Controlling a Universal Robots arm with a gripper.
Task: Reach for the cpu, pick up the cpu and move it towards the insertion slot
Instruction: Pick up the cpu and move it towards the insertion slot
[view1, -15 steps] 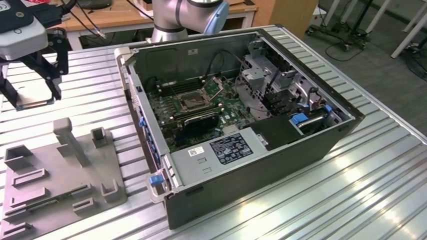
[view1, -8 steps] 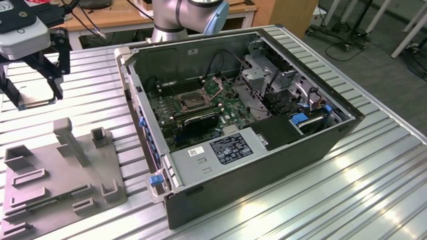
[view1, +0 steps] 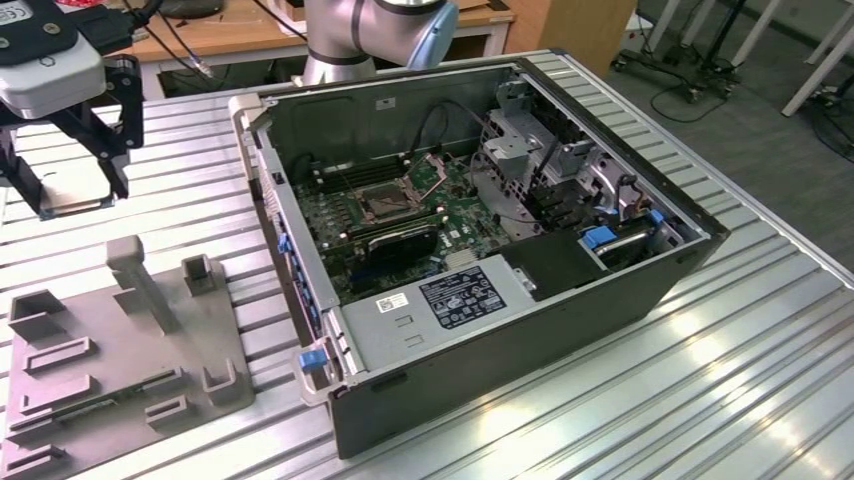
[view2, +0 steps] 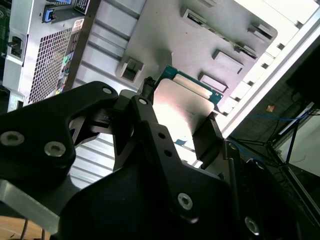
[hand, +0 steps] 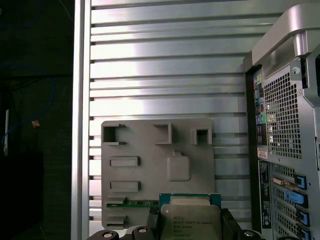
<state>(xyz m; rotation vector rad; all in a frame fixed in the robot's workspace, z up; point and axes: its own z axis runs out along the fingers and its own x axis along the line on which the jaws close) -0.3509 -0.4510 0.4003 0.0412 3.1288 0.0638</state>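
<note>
Our gripper presses its two fingers on opposite edges of the cpu and holds it in the air outside the computer case, at the exterior view's left of it. We see the insertion slot inside that case, well apart from the cpu.

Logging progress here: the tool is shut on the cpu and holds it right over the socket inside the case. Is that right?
Not quite. The tool is shut on the cpu, but holds it outside the case, near the tray on the exterior view's left, not over the socket. The exterior view shows it.
</note>
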